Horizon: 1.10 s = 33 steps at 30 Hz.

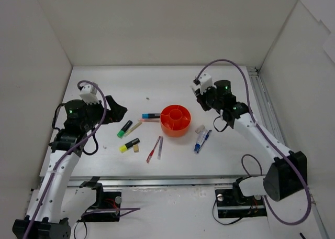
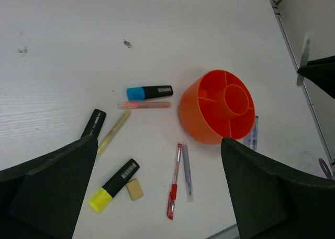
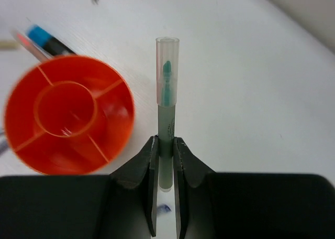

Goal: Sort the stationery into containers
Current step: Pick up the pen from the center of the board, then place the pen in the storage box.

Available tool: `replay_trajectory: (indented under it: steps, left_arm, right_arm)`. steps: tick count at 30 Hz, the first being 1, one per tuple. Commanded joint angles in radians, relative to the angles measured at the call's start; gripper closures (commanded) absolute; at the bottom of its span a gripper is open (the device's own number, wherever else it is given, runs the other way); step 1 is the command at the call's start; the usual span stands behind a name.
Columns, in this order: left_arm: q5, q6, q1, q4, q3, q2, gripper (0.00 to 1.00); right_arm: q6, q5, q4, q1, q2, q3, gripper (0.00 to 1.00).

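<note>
Step in hand: transport. The right claw [image 3: 166,144] is pressed together on a slim grey-green pen with a clear cap and green tip [image 3: 167,82], pinching it low on the barrel; most of the pen sticks out ahead of the fingers. It is lifted off the white table [image 3: 251,92].

The round, low orange plastic tub with a central ring and divided compartments [image 3: 121,125] sits to the left of the pen in the right wrist view, close to it but not under it. No item shows in the compartments in view.

Next move, judged: shift the claw left until the pen is over an outer compartment, tip it down, then let go. The pen looks long against the tub, so it may end up leaning on the rim.

The left claw [image 2: 157,142] is spread wide and holds nothing, hovering over the loose items: blue-capped black highlighter [image 2: 149,92], thin pink pen [image 2: 145,105], yellow-capped black highlighter [image 2: 114,185], tan eraser [image 2: 134,189], thin red pen [image 2: 174,181], thin grey pen [image 2: 187,171]. All lie on the table left of or near the tub, unsorted.
</note>
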<state>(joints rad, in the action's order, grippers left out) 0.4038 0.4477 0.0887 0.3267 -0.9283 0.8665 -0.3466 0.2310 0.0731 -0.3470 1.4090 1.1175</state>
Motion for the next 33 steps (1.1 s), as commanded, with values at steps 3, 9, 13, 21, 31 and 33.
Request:
replay_trajectory:
  steps: [3,9,13,21,31,33]
  left_arm:
    - [0.020,-0.012,0.110,-0.083,-0.035,0.022,0.00]
    - [-0.049,-0.014,0.184,-0.081,-0.021,0.022,0.00]
    - [-0.098,-0.026,0.204,-0.048,-0.020,0.016,0.00]
    - [-0.117,-0.035,0.214,-0.038,0.006,0.019,0.00]
    - [-0.178,-0.047,0.214,0.009,0.003,0.022,0.00]
    - [-0.198,-0.047,0.214,0.024,-0.009,0.026,0.00]
  right_arm:
    - [0.236,0.143,-0.550,-0.040,-0.208,-0.246,1.00]
    - [0.331,0.208,-0.777,-0.116,-0.148,-0.294,1.00]
    - [0.330,0.148,-0.864,-0.179,-0.068,-0.286,1.00]
    - [0.342,0.053,-0.958,-0.248,0.027,-0.301,1.00]
    - [0.284,-0.117,-0.984,-0.265,0.081,-0.312,1.00]
    - [0.284,-0.116,-0.984,-0.264,0.081,-0.327,1.00]
